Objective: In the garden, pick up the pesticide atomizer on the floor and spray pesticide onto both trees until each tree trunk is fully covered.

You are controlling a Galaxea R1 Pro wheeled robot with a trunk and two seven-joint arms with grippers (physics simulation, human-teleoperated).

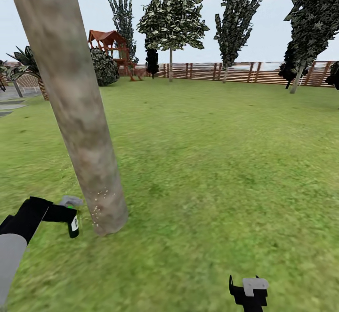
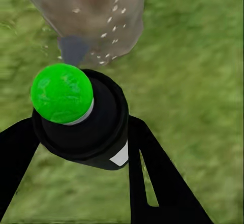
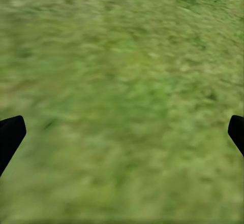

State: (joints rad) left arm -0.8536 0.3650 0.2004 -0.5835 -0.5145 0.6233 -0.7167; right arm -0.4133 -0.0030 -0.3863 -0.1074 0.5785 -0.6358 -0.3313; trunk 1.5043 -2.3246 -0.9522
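A thick tree trunk (image 1: 75, 109), mottled beige-grey and brown, leans across the left of the head view and meets the grass close in front of me. Pale specks dot its base (image 2: 104, 23). My left gripper (image 1: 70, 215) is shut on the pesticide atomizer (image 1: 71, 202), low down just left of the trunk's foot. In the left wrist view the atomizer (image 2: 76, 112) shows a green round top and a dark body between the black fingers (image 2: 152, 178), and it faces the trunk. My right gripper (image 1: 246, 287) hangs open over bare grass, its fingertips (image 3: 10, 135) wide apart.
Lawn (image 1: 221, 161) stretches ahead to a slatted wooden fence (image 1: 235, 71). Leafy trees (image 1: 172, 20) and dark conifers (image 1: 152, 62) stand along the fence. A red-roofed play tower (image 1: 109, 43), a round bush (image 1: 104, 67) and a palm (image 1: 28, 64) are at the far left.
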